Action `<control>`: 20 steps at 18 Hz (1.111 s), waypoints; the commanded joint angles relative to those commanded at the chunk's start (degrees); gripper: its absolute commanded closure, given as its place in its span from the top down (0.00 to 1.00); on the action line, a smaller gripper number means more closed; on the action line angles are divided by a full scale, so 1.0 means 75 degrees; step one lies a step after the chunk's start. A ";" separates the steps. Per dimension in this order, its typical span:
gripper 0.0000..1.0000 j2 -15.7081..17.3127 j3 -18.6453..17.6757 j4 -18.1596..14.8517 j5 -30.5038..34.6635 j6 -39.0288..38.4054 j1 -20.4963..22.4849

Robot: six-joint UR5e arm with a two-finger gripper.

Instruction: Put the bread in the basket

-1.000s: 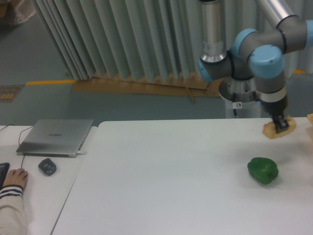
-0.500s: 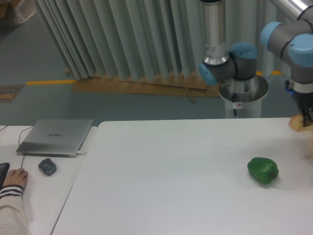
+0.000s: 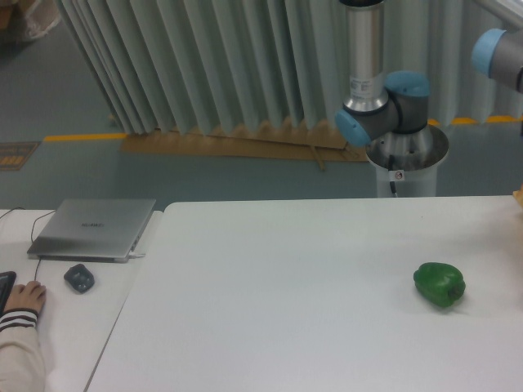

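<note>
The bread is out of view. My gripper is also out of view, past the right edge of the picture. Only parts of the arm show: the blue-capped joint [image 3: 382, 114] above the base and another joint [image 3: 500, 54] at the top right edge. A small tan sliver [image 3: 518, 196] at the right edge of the table may be the basket's rim; too little of it shows to be sure.
A glossy green bell pepper [image 3: 440, 283] lies on the white table [image 3: 286, 286] at the right. A closed laptop [image 3: 92, 228], a dark mouse [image 3: 79, 278] and a person's hand [image 3: 24, 298] are on the side table at the left.
The gripper, shut on the bread, moved right from above the table's back right part and left the picture with the bread. The pepper has not moved.
</note>
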 joint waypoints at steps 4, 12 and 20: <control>0.36 -0.0210 0.0093 0.0235 -0.0153 0.0447 0.0306; 0.37 -0.0609 0.0398 0.0352 -0.0176 0.1045 0.0658; 1.00 -0.0692 0.0422 0.0375 -0.0550 0.1022 0.0623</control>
